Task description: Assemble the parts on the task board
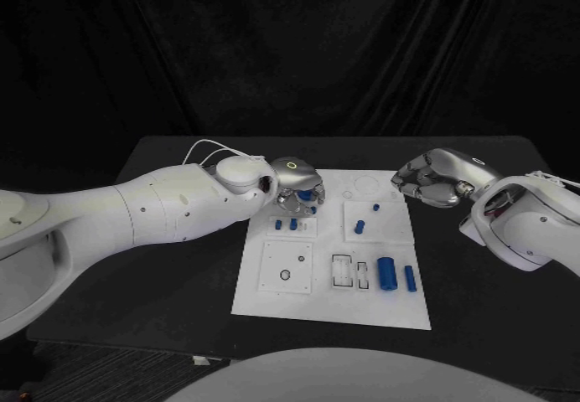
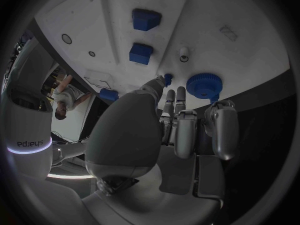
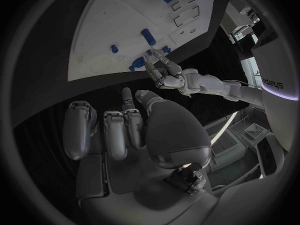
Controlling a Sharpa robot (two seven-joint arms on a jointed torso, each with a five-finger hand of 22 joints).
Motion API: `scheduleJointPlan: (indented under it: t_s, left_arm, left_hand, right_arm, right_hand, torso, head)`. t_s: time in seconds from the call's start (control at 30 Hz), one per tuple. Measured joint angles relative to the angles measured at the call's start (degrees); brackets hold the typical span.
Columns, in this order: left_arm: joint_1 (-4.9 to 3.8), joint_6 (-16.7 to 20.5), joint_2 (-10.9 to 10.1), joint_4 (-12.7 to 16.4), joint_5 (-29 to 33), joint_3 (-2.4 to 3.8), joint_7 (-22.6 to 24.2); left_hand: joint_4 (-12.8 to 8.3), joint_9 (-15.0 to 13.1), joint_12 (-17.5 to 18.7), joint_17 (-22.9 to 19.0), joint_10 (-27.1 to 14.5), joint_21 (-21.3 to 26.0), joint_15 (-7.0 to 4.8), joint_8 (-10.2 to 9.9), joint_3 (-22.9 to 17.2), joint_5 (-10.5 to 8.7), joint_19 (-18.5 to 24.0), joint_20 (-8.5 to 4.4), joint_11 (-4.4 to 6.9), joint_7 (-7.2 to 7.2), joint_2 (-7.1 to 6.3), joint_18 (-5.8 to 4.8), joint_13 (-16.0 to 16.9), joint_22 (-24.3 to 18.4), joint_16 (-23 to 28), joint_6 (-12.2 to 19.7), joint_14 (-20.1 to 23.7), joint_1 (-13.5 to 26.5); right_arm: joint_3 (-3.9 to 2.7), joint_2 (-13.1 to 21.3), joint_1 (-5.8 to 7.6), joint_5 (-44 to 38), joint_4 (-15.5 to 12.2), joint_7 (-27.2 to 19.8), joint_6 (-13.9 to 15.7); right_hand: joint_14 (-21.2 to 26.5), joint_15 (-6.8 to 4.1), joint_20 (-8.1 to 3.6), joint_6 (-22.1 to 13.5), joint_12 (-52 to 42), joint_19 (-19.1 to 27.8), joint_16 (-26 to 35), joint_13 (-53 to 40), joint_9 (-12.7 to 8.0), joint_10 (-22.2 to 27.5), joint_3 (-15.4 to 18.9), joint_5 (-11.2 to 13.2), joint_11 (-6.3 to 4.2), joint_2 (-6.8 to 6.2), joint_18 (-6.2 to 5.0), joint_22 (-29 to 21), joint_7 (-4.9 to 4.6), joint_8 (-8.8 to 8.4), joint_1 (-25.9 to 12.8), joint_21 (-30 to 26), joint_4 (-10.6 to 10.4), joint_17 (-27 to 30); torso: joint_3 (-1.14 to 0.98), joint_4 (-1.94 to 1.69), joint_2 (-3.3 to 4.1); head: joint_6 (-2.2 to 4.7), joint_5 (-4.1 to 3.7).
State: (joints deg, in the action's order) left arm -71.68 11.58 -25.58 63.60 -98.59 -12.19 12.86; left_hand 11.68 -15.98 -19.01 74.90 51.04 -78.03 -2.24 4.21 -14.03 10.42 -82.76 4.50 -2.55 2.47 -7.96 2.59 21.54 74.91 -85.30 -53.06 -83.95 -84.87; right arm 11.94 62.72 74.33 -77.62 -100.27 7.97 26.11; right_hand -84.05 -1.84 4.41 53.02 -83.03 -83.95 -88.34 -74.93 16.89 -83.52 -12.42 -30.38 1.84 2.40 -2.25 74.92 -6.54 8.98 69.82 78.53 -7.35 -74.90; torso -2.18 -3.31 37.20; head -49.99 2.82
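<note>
The left hand (image 1: 296, 186) hangs over the far left part of the board (image 1: 328, 311), fingertips (image 2: 167, 96) down beside a blue gear (image 2: 204, 85). Whether it pinches a small blue part (image 2: 167, 78) cannot be told. The right hand (image 1: 430, 179) hovers off the board's far right corner, fingers curled shut, holding nothing. Judging by the layout, assembly is early: two pegs (image 1: 285, 224), a cylinder (image 1: 359, 226) and two long pieces (image 1: 387, 273) lie loose, and several recesses (image 1: 285, 274) stand unfilled.

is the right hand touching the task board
Apart. The head view shows the right hand hovering off the task board's right edge, and the right wrist view shows bare black table between its fingers and the board.
</note>
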Motion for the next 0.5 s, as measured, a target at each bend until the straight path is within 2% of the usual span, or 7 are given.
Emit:
scheduleJointPlan:
  t_s: [0.3,0.5]
  left_arm:
    - [0.34,-0.4,0.5,-1.2,0.0,0.01,-0.1]
    - [0.73,-0.2,0.9,-1.9,0.0,0.01,0.1]
  left_hand:
    - [-0.3,0.0,0.0,0.0,0.2,0.2,0.0,0.2,-0.3,0.29,0.0,0.0,0.22,0.2,0.0,0.0,-0.2,0.0,0.1,-0.6,0.0,0.0]
    - [-0.9,0.0,0.0,0.0,1.2,0.7,0.0,0.7,-1.3,0.52,0.4,0.0,0.74,0.5,0.79,0.0,-0.6,0.0,0.6,-1.8,0.0,-0.8]
  right_arm:
    - [0.0,0.0,0.0,0.0,0.0,0.0,0.0]
    - [0.0,0.0,0.0,0.0,0.0,0.0,0.0]
  right_hand:
    - [0.0,0.0,0.0,0.0,0.2,0.0,0.0,0.0,0.0,0.0,0.0,0.0,0.0,0.0,0.0,0.0,0.0,0.0,0.0,0.0,0.0,0.0]
    - [0.0,0.0,0.0,0.0,0.2,0.0,0.0,0.0,-0.1,0.0,0.0,0.0,0.0,0.0,0.0,0.0,0.0,-0.24,0.0,0.0,0.0,0.0]
  torso:
    - [0.0,-0.01,0.02]
    - [0.0,-0.02,0.01]
  head:
    - [0.0,-0.21]
    - [0.0,-0.27]
